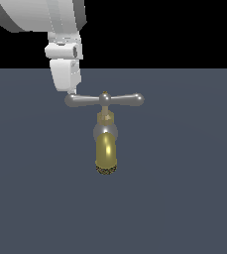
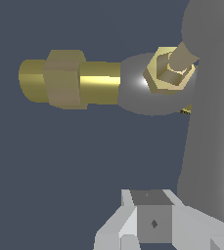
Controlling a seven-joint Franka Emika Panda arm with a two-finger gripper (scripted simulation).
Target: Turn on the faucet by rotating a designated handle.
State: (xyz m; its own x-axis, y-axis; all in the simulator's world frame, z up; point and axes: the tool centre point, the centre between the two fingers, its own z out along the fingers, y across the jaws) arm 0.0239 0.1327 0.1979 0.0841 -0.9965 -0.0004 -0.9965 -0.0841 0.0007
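Your faucet (image 1: 105, 136) sits mid-scene on the flat grey floor (image 1: 184, 198), brass spout (image 1: 105, 158) pointing toward the exterior camera and downward in that picture, silver body behind it, gold stem on top. The handle (image 1: 104, 99) lies level across the stem, running straight from the exterior view's left to its right, both bulbous ends in plain sight. Your gripper (image 1: 71, 92) hangs at the end on the exterior view's left, its white fingers (image 1: 65, 74) coming down from above so that the tip meets or nearly meets that bulb; you cannot tell contact from a hair's gap here. The wrist view agrees: the grey bar of the handle (image 2: 206, 122) looms large and close beside the fingers, with the gold nut (image 2: 169, 68) and silver body beyond. Whether the fingers are spread or closed you cannot tell, though the fingertips show at the bottom of the wrist view, and nothing appears clamped between them. Judged from the handle's square, crosswise lie, little or no rotation shows, though its starting angle is unknown. The approach looks done; the push on that end, sweeping the bar around the stem, is what remains.
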